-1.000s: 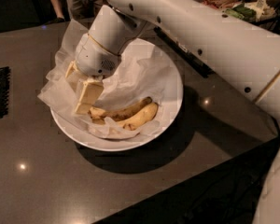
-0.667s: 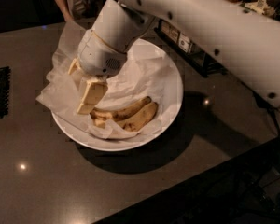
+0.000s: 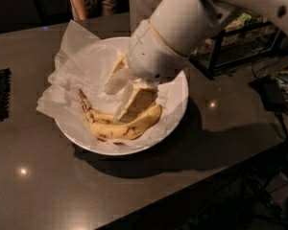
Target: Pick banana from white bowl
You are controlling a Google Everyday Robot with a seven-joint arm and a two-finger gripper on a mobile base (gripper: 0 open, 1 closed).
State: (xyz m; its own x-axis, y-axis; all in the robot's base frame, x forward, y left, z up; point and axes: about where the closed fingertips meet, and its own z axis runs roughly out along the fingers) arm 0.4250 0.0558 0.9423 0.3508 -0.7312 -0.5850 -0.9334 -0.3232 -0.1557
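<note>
The banana (image 3: pixel 127 128) lies at the front of the white bowl (image 3: pixel 178 99), on crumpled paper (image 3: pixel 72 63). Our gripper (image 3: pixel 116 104) hangs just over it, fingers open, holding nothing. We should put one finger on each side of its fat middle, then squeeze gently.

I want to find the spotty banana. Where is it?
In the camera view, the banana lies on paper in the near part of the white bowl, beside a plumper banana, just below the gripper.
</note>
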